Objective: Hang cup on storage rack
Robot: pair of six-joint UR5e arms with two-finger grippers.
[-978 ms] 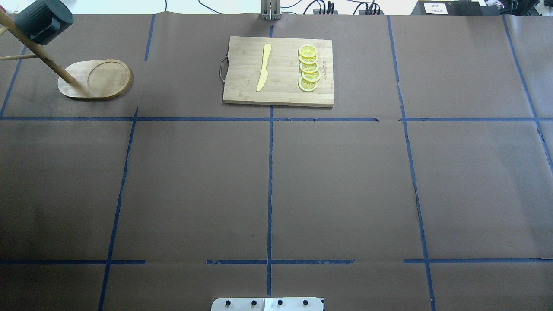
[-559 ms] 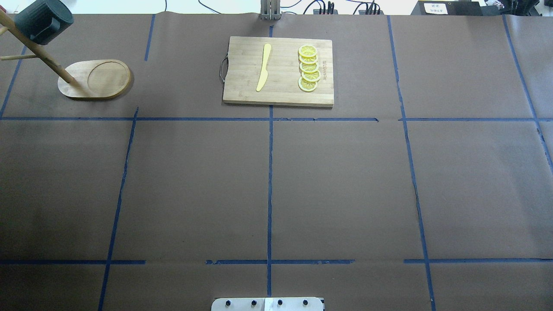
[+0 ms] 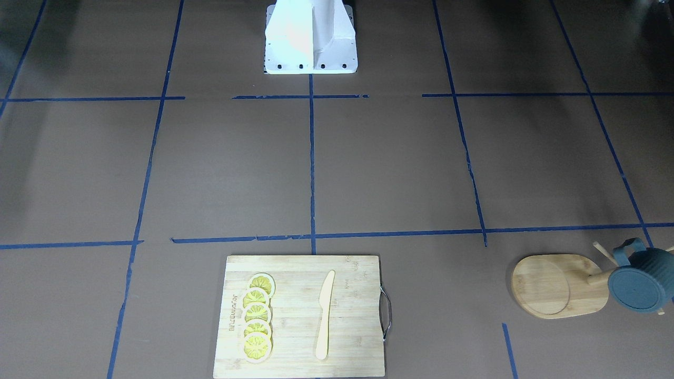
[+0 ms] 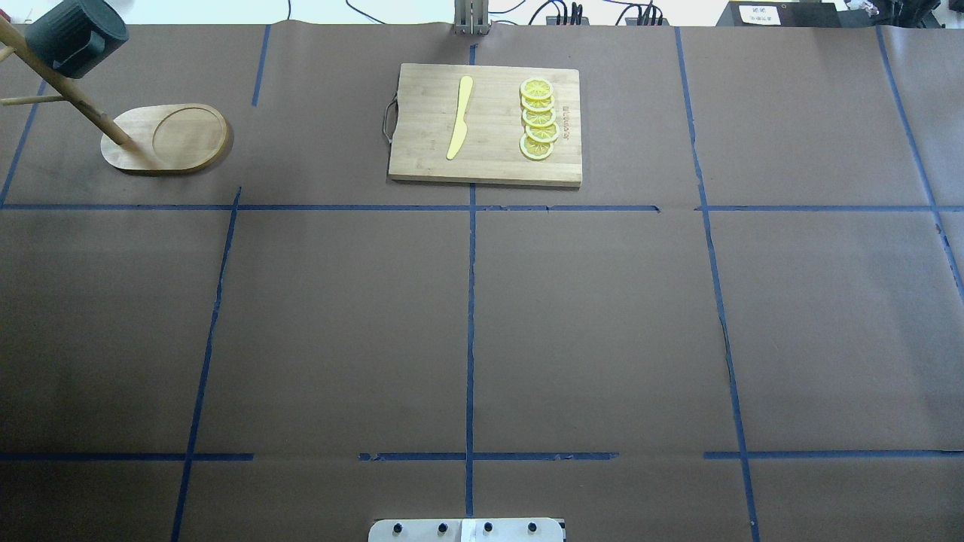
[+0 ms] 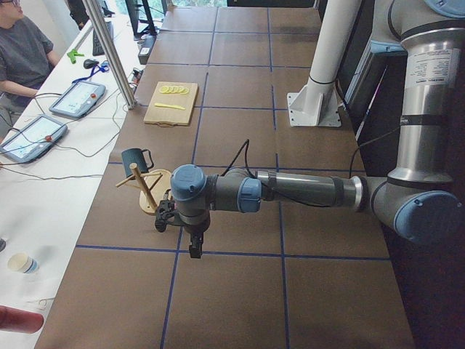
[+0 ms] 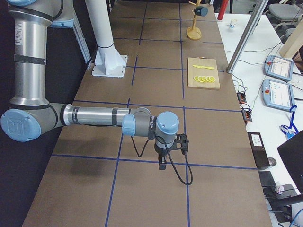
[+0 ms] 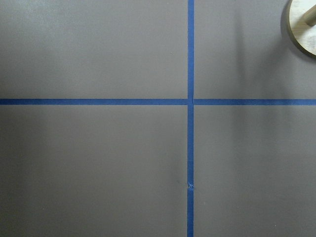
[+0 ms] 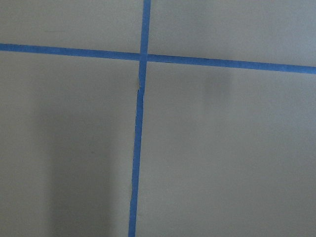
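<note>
The dark blue-grey cup [image 4: 71,38] hangs by its handle on a peg of the bamboo storage rack [image 4: 173,139] at the table's far left corner. In the front-facing view the cup's flat bottom [image 3: 640,287] faces the camera beside the rack's oval base [image 3: 553,287]. My left gripper [image 5: 195,251] hangs over the table near the rack, apart from it. My right gripper [image 6: 162,165] hangs over bare table at the other end. Both show only in side views, so I cannot tell if they are open or shut. The rack's base edge [image 7: 303,27] shows in the left wrist view.
A rectangular cutting board [image 4: 422,128] with a metal handle lies at the far middle, bearing a yellow knife [image 4: 460,117] and a row of lemon slices [image 4: 538,119]. Blue tape lines cross the brown table cover. An operator and tablets are beyond the far edge.
</note>
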